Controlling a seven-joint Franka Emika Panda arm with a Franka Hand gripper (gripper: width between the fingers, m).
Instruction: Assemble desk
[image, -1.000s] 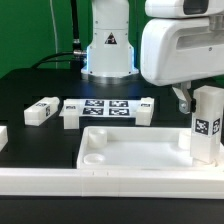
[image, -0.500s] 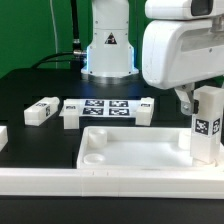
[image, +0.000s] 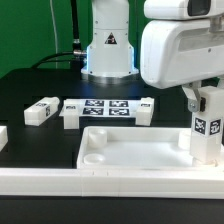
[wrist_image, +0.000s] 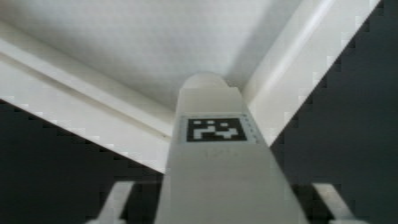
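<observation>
The desk top (image: 130, 150), a white rimmed tray, lies at the front of the black table. One white square leg (image: 207, 130) stands upright in its corner at the exterior view's right, tag facing the camera. My gripper (image: 204, 100) hangs over that leg's upper end, straddling it. In the wrist view the leg (wrist_image: 217, 150) runs up the middle between my fingers (wrist_image: 114, 200), and the gripper (wrist_image: 217, 205) is closed on it. The tray's rim (wrist_image: 107, 70) shows beyond the leg.
A loose white leg (image: 41, 111) lies behind the tray at the exterior view's left, another (image: 3, 135) at the left edge. The marker board (image: 107, 108) lies mid-table before the robot base (image: 108, 50). A long white rail (image: 100, 185) runs along the front.
The fingers have drawn inward onto the upright leg, closing the gaps on both sides. The leg has turned a little and the tray has not moved.
</observation>
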